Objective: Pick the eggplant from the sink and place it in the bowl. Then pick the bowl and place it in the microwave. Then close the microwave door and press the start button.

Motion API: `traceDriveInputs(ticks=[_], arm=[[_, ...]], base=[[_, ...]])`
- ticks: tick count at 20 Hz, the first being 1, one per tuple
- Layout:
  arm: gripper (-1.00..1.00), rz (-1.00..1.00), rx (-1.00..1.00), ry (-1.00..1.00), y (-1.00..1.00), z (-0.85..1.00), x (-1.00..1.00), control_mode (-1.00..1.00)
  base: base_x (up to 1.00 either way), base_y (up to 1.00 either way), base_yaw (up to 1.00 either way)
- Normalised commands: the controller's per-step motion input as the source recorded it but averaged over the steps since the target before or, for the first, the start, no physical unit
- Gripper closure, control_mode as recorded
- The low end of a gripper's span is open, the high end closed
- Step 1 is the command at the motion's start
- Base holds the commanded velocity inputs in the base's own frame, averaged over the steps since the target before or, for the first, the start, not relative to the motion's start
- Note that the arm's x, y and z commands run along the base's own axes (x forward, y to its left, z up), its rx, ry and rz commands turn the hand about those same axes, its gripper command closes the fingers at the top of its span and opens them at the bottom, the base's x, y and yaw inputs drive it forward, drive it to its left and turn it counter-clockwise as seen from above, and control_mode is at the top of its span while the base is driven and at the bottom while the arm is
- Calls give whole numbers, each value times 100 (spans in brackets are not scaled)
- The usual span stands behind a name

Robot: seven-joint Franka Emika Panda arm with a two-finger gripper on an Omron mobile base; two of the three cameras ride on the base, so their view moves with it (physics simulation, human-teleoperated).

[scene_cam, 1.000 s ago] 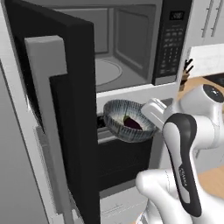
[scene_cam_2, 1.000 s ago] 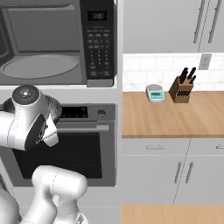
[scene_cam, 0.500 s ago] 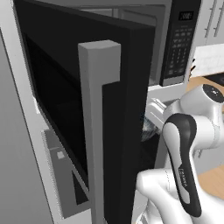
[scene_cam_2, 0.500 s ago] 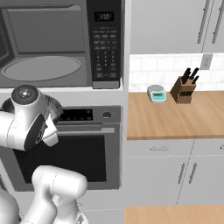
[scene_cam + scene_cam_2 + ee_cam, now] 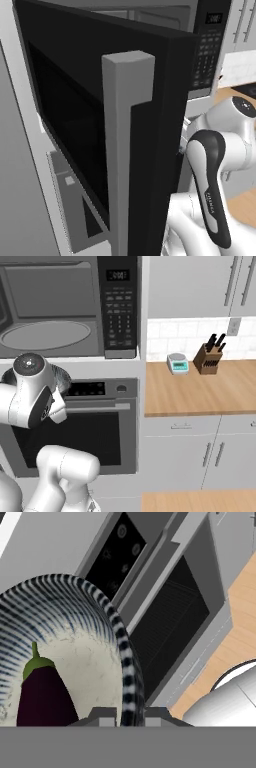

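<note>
In the hand view the bowl [image 5: 75, 657], with its dark streaked outside and pale speckled inside, is tilted close to the camera. The dark purple eggplant [image 5: 42, 699] with its green cap lies inside it. My gripper [image 5: 129, 714] is shut on the bowl's rim, one finger on each side. From the right base view, the bowl's rim [image 5: 63, 377] peeks from behind my arm, below the open microwave [image 5: 65, 306] with its glass turntable [image 5: 45, 335] and keypad [image 5: 120, 311]. The microwave door [image 5: 100, 125] stands swung open, with its grey bar handle [image 5: 127, 150] close to the left base camera.
The oven [image 5: 85, 426] with its dark glass door sits under the microwave, right behind the bowl. To the right runs a wooden counter [image 5: 200, 391] with a small scale [image 5: 178, 363] and a knife block [image 5: 209, 358]. White cabinets hang above.
The whole picture has shifted in both base views, so the base has moved. In the left base view the open door now looms nearer and hides the bowl. The grip is unchanged.
</note>
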Motion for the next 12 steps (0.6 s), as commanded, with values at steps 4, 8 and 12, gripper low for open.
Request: traceDriveInputs(ticks=[4, 8, 12], arm=[[100, 0, 0, 0, 0, 0, 0, 100], [100, 0, 0, 0, 0, 0, 0, 100], [100, 0, 0, 0, 0, 0, 0, 100]], base=[[40, 20, -3], [23, 14, -1], [5, 4, 0]])
